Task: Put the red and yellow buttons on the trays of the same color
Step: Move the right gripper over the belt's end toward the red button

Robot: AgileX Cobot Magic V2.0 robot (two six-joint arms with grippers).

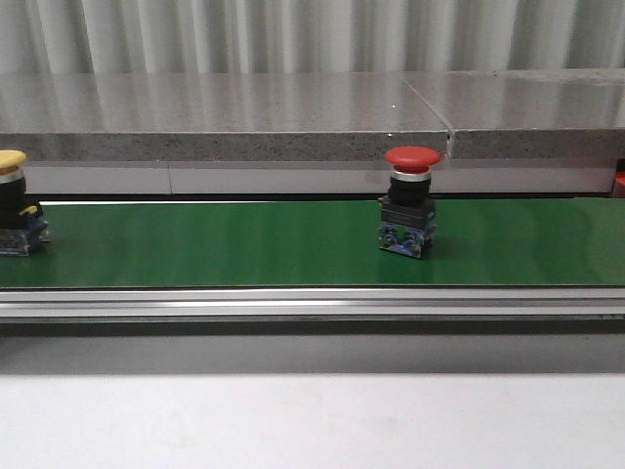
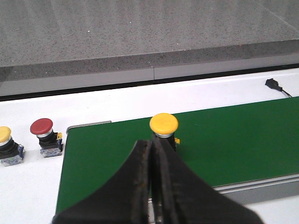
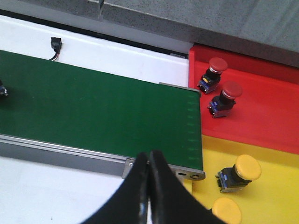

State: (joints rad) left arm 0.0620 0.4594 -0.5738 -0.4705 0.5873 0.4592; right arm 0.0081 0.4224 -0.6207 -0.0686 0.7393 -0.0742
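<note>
Front view: a red button [image 1: 411, 210] is seen upright on the green belt [image 1: 244, 244], a yellow button [image 1: 14, 200] at its left edge. Left gripper [image 2: 152, 149] is pressed closed w/ nothing held (yellow cap just beyond). Right gripper [image 3: 148, 161] likewise closed, empty, near red tray [image 3: 266, 112] and yellow tray [image 3: 275, 196].

A grey speckled stone ledge [image 1: 225, 115] runs across the back, a seam [image 1: 430, 109] dividing its slabs; pale corrugated wall panelling [image 1: 293, 34] rises behind it; the white counter [image 1: 293, 420] lies in front, softly lit.
</note>
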